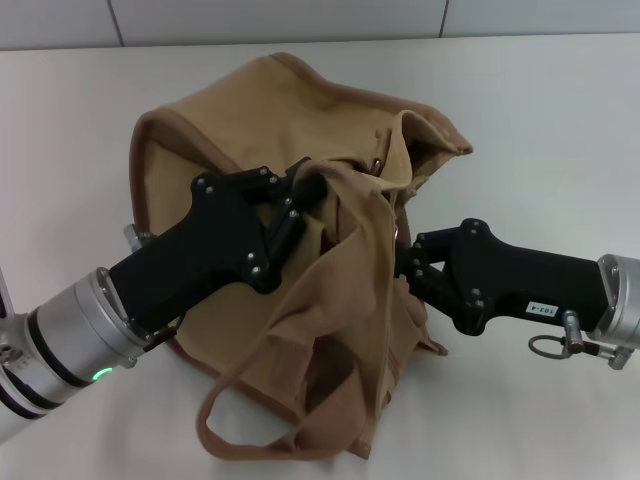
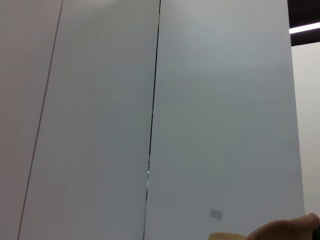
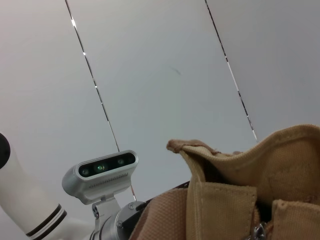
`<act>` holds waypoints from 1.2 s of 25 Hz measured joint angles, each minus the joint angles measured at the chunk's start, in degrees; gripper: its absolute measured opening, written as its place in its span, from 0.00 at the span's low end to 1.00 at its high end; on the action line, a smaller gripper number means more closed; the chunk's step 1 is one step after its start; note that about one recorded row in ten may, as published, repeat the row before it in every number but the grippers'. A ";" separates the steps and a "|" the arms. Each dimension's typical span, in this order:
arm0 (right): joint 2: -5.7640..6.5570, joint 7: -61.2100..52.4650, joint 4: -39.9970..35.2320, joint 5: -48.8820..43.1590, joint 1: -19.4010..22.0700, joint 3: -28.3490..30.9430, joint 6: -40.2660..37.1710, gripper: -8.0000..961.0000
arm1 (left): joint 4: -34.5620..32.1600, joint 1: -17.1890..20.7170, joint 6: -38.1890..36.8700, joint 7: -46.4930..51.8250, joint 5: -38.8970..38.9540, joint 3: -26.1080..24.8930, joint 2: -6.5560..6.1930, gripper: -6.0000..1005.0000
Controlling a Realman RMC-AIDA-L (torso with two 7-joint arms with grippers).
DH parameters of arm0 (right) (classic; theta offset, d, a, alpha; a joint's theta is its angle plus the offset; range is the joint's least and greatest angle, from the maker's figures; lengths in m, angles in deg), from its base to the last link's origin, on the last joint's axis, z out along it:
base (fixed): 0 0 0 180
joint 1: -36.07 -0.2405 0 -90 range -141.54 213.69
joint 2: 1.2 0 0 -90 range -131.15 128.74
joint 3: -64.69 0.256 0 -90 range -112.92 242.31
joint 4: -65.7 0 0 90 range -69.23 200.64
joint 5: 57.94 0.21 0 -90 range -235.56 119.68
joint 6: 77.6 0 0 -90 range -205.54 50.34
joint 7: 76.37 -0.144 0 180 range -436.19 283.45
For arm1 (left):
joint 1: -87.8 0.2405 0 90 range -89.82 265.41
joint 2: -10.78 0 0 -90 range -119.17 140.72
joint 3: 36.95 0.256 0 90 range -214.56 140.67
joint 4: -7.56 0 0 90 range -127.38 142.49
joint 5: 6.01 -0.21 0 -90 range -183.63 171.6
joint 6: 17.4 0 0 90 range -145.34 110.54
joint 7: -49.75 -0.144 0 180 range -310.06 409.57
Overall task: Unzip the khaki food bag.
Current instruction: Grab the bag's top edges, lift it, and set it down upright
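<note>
Nearest the head camera, a loose webbing handle loops onto the white worktop, hanging from the khaki food bag, which slumps crumpled at the middle. From the left, the left tool reaches over the bag's top, its fingers pinched closed on a fold of canvas near the opening. Right of that, the right tool presses into the bag's side; its fingers are closed.
</note>
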 joint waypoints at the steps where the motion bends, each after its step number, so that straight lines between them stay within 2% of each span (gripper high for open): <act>1: 0.00 0.00 -0.02 0.00 0.08 -0.02 -0.05 0.02 | -0.03 0.00 -0.20 0.00 0.00 -0.03 0.00 0.06; 17: -0.08 0.37 -0.18 0.00 0.10 -0.07 -0.10 0.01 | 0.08 -0.98 -3.09 0.57 0.07 -2.08 0.00 0.06; 30: -0.02 0.00 -0.14 0.00 0.71 -1.48 -0.21 0.01 | 0.39 -0.82 -4.25 0.75 -0.03 -7.99 0.01 0.06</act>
